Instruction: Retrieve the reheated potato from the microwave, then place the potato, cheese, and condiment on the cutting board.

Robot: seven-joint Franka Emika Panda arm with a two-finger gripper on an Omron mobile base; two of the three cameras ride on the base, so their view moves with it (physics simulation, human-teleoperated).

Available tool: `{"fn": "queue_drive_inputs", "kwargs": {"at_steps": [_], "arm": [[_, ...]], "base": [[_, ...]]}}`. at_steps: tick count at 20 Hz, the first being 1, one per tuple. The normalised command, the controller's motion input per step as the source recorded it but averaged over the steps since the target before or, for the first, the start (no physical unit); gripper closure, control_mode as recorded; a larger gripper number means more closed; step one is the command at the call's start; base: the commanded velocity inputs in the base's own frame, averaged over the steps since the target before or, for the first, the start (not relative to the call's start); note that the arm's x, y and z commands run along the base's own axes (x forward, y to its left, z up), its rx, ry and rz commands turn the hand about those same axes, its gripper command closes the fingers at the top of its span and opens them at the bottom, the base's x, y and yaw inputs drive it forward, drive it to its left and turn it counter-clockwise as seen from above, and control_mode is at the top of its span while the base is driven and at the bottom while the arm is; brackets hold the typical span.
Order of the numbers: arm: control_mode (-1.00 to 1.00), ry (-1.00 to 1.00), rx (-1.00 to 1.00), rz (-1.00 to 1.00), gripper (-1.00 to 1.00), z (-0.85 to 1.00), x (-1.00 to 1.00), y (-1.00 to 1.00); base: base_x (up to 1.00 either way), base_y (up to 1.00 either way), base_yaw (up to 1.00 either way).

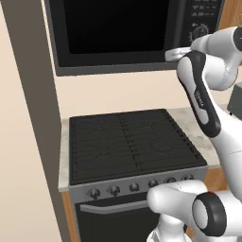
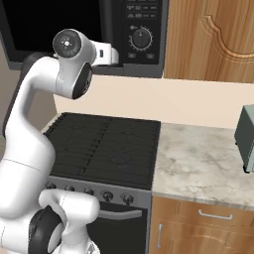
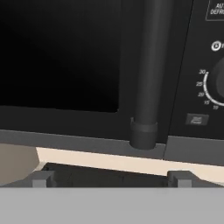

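Kitchen cabinetry framed your left base view: the microwave (image 1: 118,33) hung shut above the stove (image 1: 127,146), your arm reaching toward its right edge. From the right base view, the gripper (image 2: 110,53) sat just before the door, beside the dial (image 2: 141,37). Your hand view showed the vertical door handle (image 3: 146,74) straight ahead, between the wide-apart fingertips (image 3: 43,178). The potato presumably lay behind the closed door, hidden.

Microwave (image 3: 192,65) dial (image 3: 217,83): 30, 25, 20

Black microwave (image 1: 118,33) with dark glass door, black stove (image 1: 127,142), pale marbled counter (image 2: 203,163), orange-brown wooden cabinet (image 2: 213,39)
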Motion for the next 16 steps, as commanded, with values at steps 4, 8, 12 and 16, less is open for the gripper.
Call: {"fn": "queue_drive_inputs", "kwargs": {"at_steps": [4, 8, 12, 16], "arm": [[-1.00, -0.05, 0.00, 0.01, -1.00, 0.11, 0.21, -0.06], [-1.00, 0.00, 0.00, 0.00, -1.00, 0.11, 0.33, -0.04], [-1.00, 0.00, 0.00, 0.00, -1.00, 0.10, 0.39, -0.05], [-1.00, 0.00, 0.00, 0.00, -1.00, 0.16, 0.33, -0.11]], "base": [[0.00, 0.00, 0.00], [0.00, 0.00, 0.00], [0.00, 0.00, 0.00], [0.00, 0.00, 0.00]]}}
